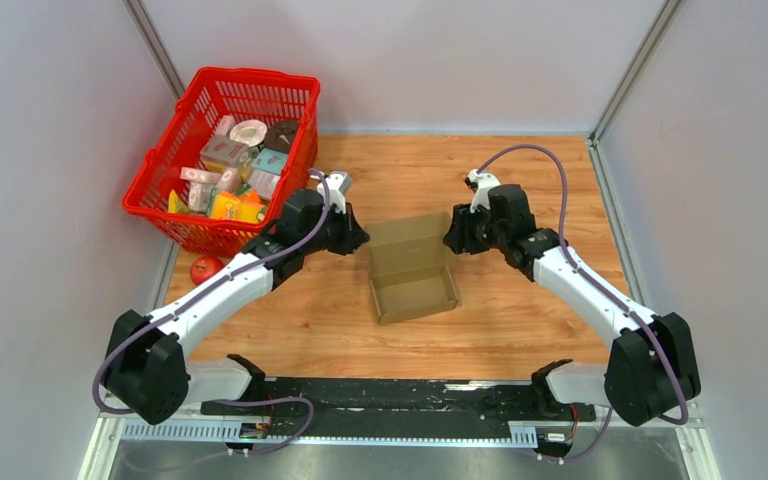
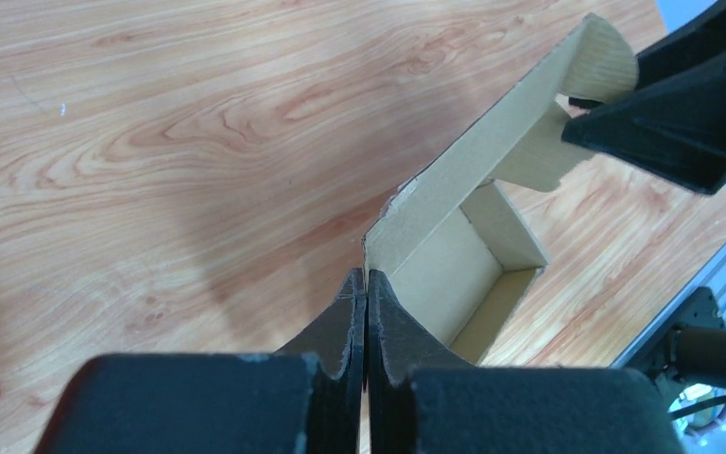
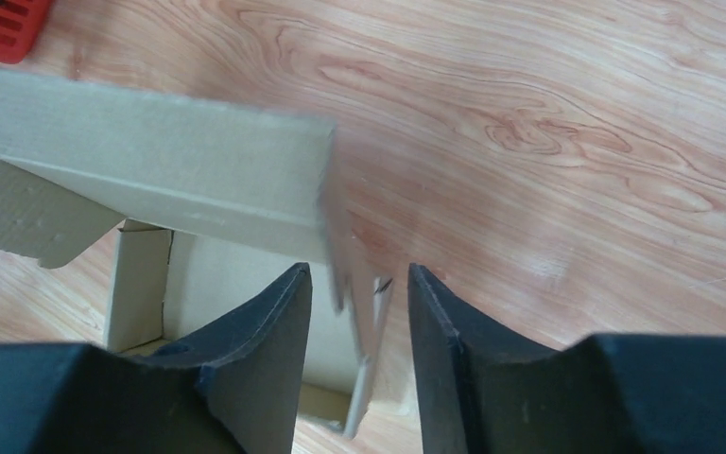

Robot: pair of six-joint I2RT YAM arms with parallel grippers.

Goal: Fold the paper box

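Note:
The paper box (image 1: 412, 270) is a brown cardboard mailer in the middle of the table, its tray open and its lid (image 1: 407, 234) raised at the far side. My left gripper (image 1: 361, 240) is at the box's left far corner. In the left wrist view it (image 2: 366, 276) is shut, its tips touching the corner of the box (image 2: 440, 270), with nothing seen between them. My right gripper (image 1: 451, 234) is at the right far corner. In the right wrist view it (image 3: 357, 272) is open, its fingers straddling the box's blurred right wall (image 3: 364, 331) below the lid (image 3: 151, 161).
A red basket (image 1: 165, 170) full of small printed packages stands at the back left. A red apple (image 1: 204, 268) lies on the table in front of it, beside my left arm. Grey walls close the table at the left, right and back.

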